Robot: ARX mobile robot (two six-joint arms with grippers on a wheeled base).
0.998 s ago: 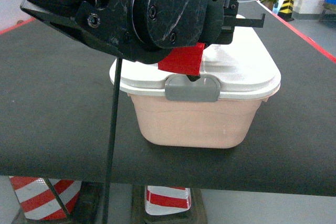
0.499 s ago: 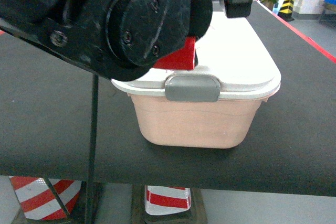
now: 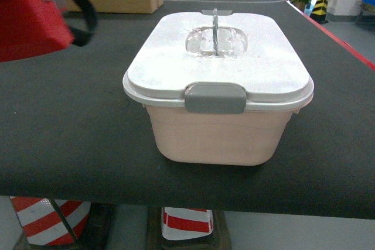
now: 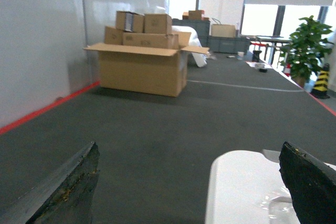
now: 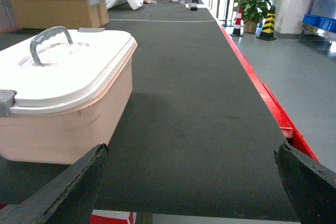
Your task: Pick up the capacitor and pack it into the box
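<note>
Dead centre on the dark mat (image 3: 64, 144) sits the box (image 3: 220, 136), pale pink tub, white lid (image 3: 217, 62) seated flat on the rim. Near grey latch (image 3: 215, 98) looks clipped down at 6 o'clock of the lid; grey handle (image 3: 215, 24) stands upright in its recess. No capacitor visible in any view, so can't say where it is.

Left gripper (image 4: 194, 184): both fingers show at the bottom corners of the left wrist view, wide apart, nothing between them, hovering above the mat with the lid corner at about 5 o'clock. In the head view only a blurred red part of that arm shows at 10 o'clock. Right gripper (image 5: 191, 184): fingers likewise spread and empty, box at 9 o'clock of its view, bare mat ahead.

Judgement: the step in hand is drawing the left arm back from the shut box, since the lid is on and latched. To do it well, keep the open fingers clear of the handle, or the whole tub comes up. Cardboard carton (image 4: 142, 69) sits far back at 12 o'clock, not involved.
</note>
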